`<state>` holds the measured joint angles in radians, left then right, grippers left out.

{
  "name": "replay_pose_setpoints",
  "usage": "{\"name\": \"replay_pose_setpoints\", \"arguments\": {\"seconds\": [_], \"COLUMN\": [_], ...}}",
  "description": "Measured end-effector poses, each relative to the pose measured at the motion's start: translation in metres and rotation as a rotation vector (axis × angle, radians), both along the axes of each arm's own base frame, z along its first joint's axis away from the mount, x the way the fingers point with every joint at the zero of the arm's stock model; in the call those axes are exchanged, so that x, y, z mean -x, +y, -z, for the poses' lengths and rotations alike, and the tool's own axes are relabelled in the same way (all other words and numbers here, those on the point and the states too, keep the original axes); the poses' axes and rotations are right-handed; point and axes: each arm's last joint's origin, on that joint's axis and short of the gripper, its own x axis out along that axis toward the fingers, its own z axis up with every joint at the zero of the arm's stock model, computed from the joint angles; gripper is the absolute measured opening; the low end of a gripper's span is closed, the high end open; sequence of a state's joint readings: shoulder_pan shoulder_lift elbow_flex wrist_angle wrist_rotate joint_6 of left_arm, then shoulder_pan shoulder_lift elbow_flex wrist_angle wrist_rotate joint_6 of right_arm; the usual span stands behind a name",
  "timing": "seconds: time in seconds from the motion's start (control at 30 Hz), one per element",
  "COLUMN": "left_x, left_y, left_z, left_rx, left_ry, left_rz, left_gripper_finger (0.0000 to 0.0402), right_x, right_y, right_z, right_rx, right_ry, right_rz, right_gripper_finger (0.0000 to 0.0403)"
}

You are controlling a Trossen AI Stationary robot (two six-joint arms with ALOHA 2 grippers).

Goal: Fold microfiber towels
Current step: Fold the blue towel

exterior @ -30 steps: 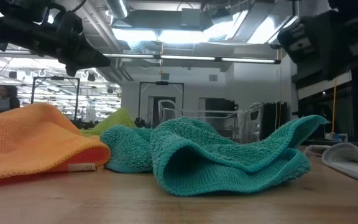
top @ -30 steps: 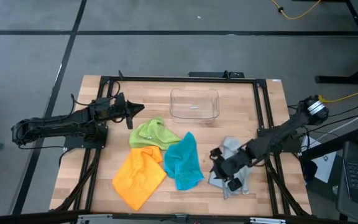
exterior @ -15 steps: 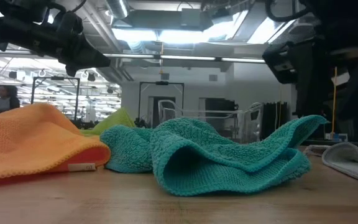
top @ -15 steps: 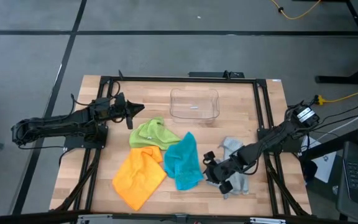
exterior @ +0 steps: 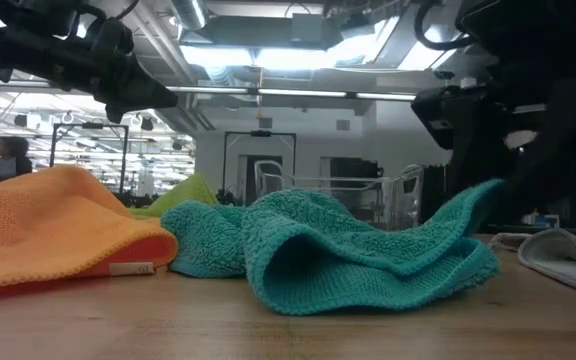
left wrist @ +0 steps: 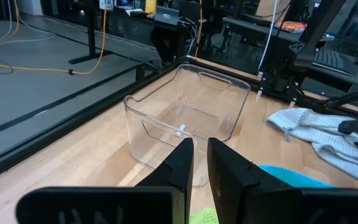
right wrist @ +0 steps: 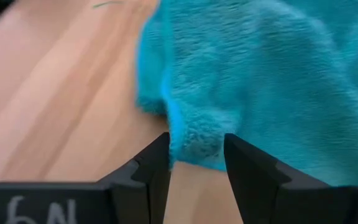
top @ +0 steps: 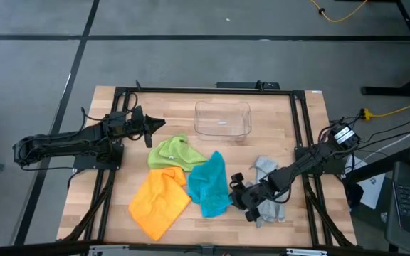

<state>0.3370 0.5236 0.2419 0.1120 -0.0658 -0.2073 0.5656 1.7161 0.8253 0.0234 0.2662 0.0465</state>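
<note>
Four microfiber towels lie crumpled on the wooden table: lime green (top: 176,151), orange (top: 159,201), teal (top: 210,185) and pale grey (top: 270,178). My right gripper (top: 235,193) is low over the table at the teal towel's right edge. It is open, and in the right wrist view its fingers (right wrist: 196,155) stand on either side of a rumpled bit of that edge. My left gripper (top: 159,126) hovers at the far left, beyond the green towel. It is shut with nothing in it (left wrist: 199,146). My right gripper comes slanting down from the table's right. Its open fingers stand on either side of the teal towel's right edge (right wrist: 194,146), which sticks up off the table. I cannot tell whether they touch it.
A clear plastic bin (top: 223,119) stands at the far middle of the table. A black metal frame (top: 297,128) runs along the table's sides. Bare wood shows near the front edge (top: 219,231). The grey towel lies under my right arm.
My right gripper has come down and moved toward the table's left, up to the teal towel's right edge, tipping further downward. Its finger gap looks unchanged. The towels lie as before.
</note>
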Motion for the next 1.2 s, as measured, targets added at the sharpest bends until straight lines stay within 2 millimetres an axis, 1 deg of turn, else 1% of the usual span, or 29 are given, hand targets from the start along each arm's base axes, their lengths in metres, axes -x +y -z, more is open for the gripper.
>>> {"name": "replay_pose_setpoints", "arguments": {"seconds": [0.27,0.33,0.43,0.6,0.73,0.8,0.93,1.03,1.1,1.2], "left_x": [0.000,0.000,0.000,0.000,0.000,0.000,0.000,0.000,0.000,0.000], "left_y": [0.000,0.000,0.000,0.000,0.000,0.000,-0.001,-0.002,-0.002,-0.002], "left_z": [0.002,0.002,0.002,0.002,0.002,0.002,0.002,0.002,0.002,0.002], "left_rx": [0.006,0.006,0.006,0.006,0.008,0.015,0.062,0.062,0.062,0.061], "left_ry": [0.017,0.016,0.017,0.017,0.023,0.020,-0.004,-0.003,-0.002,-0.002], "left_rz": [0.000,0.000,0.000,0.000,0.000,0.004,0.035,0.046,0.047,0.047], "left_gripper_finger": [0.0039,0.0039,0.0039,0.0039,0.0039,0.0039,0.0039,0.0039,0.0039,0.0039], "right_x": [0.000,-0.001,-0.002,-0.002,-0.005,-0.009,-0.017,-0.024,-0.029,-0.034], "right_y": [-0.001,-0.001,0.000,-0.001,-0.001,0.000,0.002,0.003,0.004,0.002], "right_z": [0.000,0.000,-0.001,-0.002,-0.006,-0.016,-0.052,-0.086,-0.113,-0.154], "right_rx": [0.016,0.014,0.006,-0.012,0.027,0.062,0.177,0.289,0.359,0.417], "right_ry": [-0.014,-0.016,-0.030,-0.029,-0.047,-0.053,-0.081,-0.103,-0.130,-0.162], "right_rz": [0.019,0.020,0.020,0.041,0.079,0.093,0.133,0.168,0.192,0.227], "right_gripper_finger": [0.0149,0.0143,0.0109,0.0016,0.0009,0.0006,0.0004,0.0004,0.0003,0.0002]}}
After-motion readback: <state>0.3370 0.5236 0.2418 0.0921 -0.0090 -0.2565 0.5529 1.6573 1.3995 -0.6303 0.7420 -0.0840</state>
